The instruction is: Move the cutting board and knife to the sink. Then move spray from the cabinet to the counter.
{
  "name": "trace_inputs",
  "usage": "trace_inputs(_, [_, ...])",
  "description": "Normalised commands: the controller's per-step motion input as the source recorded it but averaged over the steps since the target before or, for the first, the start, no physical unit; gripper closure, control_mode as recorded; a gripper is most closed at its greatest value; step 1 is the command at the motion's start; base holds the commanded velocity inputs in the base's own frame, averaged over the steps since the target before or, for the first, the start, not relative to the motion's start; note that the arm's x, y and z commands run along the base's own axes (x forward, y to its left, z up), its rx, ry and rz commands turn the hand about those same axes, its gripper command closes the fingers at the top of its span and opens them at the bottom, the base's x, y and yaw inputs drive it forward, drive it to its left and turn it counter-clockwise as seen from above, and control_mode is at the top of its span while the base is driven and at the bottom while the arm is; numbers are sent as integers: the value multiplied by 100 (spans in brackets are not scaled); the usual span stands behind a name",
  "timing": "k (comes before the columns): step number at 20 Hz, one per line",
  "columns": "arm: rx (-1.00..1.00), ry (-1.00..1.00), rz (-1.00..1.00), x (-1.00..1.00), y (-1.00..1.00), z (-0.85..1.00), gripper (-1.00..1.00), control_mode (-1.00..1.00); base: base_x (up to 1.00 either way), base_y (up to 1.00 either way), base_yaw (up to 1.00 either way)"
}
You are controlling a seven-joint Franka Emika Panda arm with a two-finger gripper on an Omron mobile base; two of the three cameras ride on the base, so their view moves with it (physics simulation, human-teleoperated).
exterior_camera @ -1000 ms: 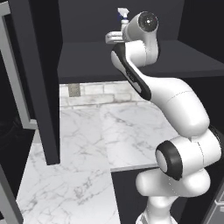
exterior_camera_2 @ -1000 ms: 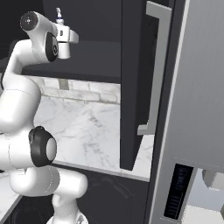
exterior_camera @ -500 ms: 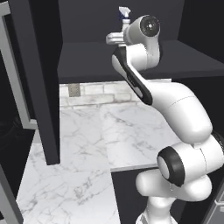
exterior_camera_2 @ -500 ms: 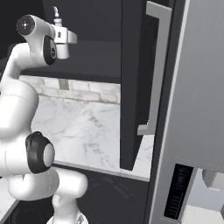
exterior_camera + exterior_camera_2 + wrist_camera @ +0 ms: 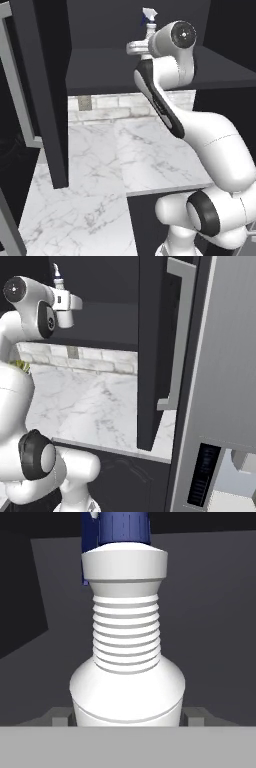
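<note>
The spray [image 5: 127, 637], a white ribbed bottle with a dark blue piece at its top, stands upright between my fingertips [image 5: 59, 717], which press its body from both sides. My gripper [image 5: 125, 717] is shut on it, inside the black cabinet above the dark shelf [image 5: 100, 70]. From the base views the spray's trigger head [image 5: 149, 15] [image 5: 57, 273] pokes up just behind my hand. Below lies the white marble counter [image 5: 100, 165] [image 5: 85, 406]. The cutting board and knife are out of view.
An open black cabinet door [image 5: 47, 100] hangs over the counter on the left. Another door with a long grey handle [image 5: 175, 336] stands to the right, beside the steel fridge [image 5: 225, 381]. A tiled back wall [image 5: 115, 105] runs behind the counter.
My hand has drawn back a little towards my base, rightward in the left base view, and the spray has moved with it.
</note>
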Motion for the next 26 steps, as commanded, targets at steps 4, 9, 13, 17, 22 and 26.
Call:
trace_inputs(4, [0, -4, 0, -88, -20, 0, 100, -100, 0, 0, 0])
trace_inputs(9, [0, -5, 0, -100, -21, 0, 100, -100, 0, 0, 0])
trace_inputs(13, [0, -3, 0, -100, -15, 3, 100, -100, 0, 0, 0])
trace_inputs(17, [0, -1, 0, -100, -14, 0, 100, -100, 0, 0, 0])
trace_inputs(22, [-1, -3, 0, -24, -1, -2, 100, -100, 0, 0, 0])
trace_inputs(26, [-1, 1, 0, -71, 0, -52, 100, -100, 0, 0, 0])
